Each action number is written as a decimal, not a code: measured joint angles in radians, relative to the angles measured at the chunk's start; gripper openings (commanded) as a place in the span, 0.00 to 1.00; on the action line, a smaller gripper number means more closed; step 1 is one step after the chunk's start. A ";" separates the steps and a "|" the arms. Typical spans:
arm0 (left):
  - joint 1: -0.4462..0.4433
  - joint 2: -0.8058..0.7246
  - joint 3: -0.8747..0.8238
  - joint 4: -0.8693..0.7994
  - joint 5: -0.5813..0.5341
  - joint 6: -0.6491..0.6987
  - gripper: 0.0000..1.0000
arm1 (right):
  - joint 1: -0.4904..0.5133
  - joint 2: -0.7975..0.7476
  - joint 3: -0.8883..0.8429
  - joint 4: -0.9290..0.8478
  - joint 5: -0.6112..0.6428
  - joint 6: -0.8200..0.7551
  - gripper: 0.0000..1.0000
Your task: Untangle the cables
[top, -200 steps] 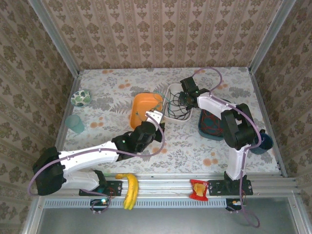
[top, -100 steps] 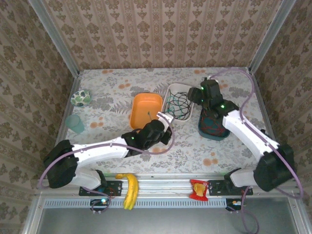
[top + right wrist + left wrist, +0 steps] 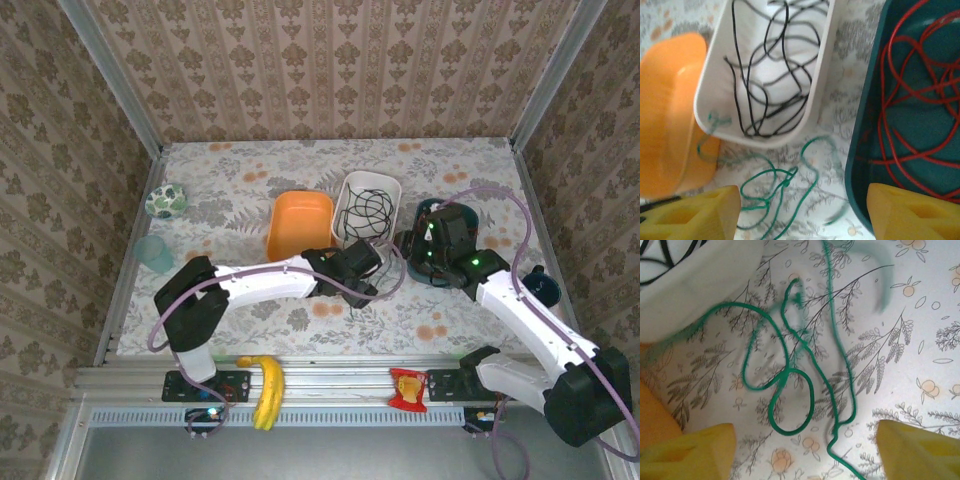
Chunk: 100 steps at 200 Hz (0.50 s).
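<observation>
The cables lie apart. A green cable sprawls in loose loops on the flowered tablecloth, also in the right wrist view. A black cable is coiled in the white tray. A red cable lies in the dark teal container. My left gripper hovers open over the green loops, its yellow fingertips wide apart and holding nothing. My right gripper is open too, above the gap between tray and teal container. From above, the left gripper and right gripper sit close together.
An orange bowl stands left of the white tray. A green patterned ball and a pale teal cup are at the far left. A banana and a red snack packet rest on the front rail.
The left arm swung right, from in front of the orange bowl to below the white tray, and its gripper opened. The right gripper pulled back from the tray toward the teal container.
</observation>
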 measured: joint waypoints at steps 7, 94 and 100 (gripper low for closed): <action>0.004 -0.019 -0.005 -0.006 0.003 -0.006 0.82 | 0.000 0.000 -0.008 -0.010 -0.018 -0.003 0.66; 0.053 -0.140 -0.058 0.034 0.026 -0.062 0.74 | 0.022 0.107 -0.023 -0.047 -0.169 -0.029 0.59; 0.051 -0.119 -0.050 0.026 0.025 -0.062 0.72 | 0.023 0.112 -0.026 -0.048 -0.168 -0.027 0.58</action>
